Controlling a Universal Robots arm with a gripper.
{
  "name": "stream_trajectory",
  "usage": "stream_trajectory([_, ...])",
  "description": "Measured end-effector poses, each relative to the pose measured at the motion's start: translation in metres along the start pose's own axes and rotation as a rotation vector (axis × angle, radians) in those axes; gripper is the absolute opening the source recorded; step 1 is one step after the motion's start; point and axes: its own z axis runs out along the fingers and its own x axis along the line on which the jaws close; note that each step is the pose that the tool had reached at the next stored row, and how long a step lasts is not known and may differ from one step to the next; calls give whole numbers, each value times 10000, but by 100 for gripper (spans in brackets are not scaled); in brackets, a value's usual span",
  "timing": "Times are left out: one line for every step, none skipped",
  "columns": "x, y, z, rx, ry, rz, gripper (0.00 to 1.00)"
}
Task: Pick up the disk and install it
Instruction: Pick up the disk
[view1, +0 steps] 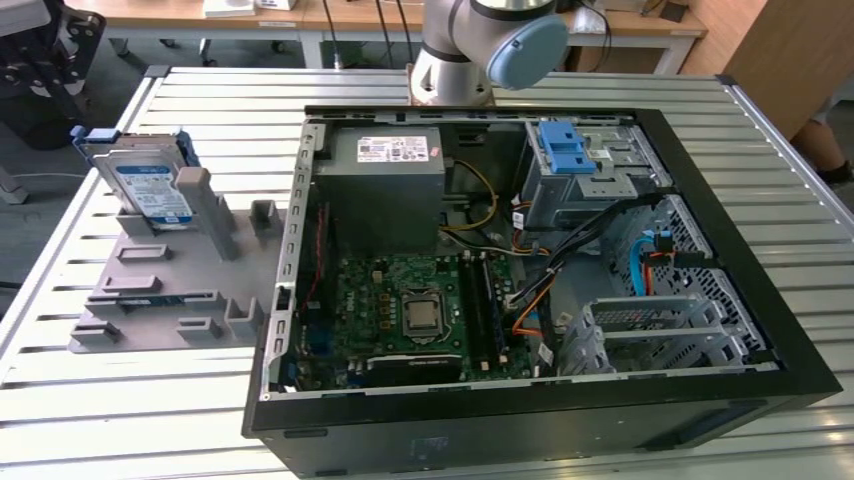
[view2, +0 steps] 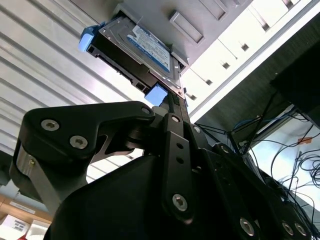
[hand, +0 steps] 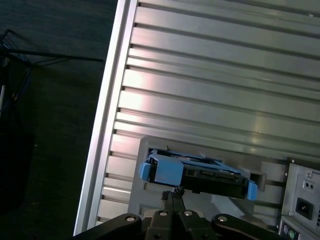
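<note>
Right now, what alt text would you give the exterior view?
The disk stands upright in a grey holder at the exterior view's left, on a slatted metal table. An open computer case lies beside it, motherboard exposed.

- 1 computer case (view1: 534, 430), open
- 1 disk (view1: 144, 185), beside the case, on the exterior view's left
- 1 grey holder (view1: 160, 290), same side of the case
- 1 power supply (view1: 394, 185), inside the case
- 1 motherboard (view1: 400, 310), inside the case
</note>
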Motion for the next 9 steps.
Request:
stream_trajectory([0, 0, 0, 0, 2, -37, 11])
stream_trajectory([0, 0, 0, 0, 3, -73, 11])
stream_trajectory([0, 0, 0, 0, 4, -109, 11])
stream_trajectory([0, 0, 0, 0, 6, -144, 11])
stream_trajectory([0, 0, 0, 0, 7, -179, 11])
stream_trajectory([0, 0, 0, 0, 9, -212, 11])
stream_trajectory([0, 0, 0, 0, 10, -246, 11])
stream_trajectory([0, 0, 0, 0, 12, -276, 11])
stream_trajectory([0, 0, 0, 0, 13, -298, 11])
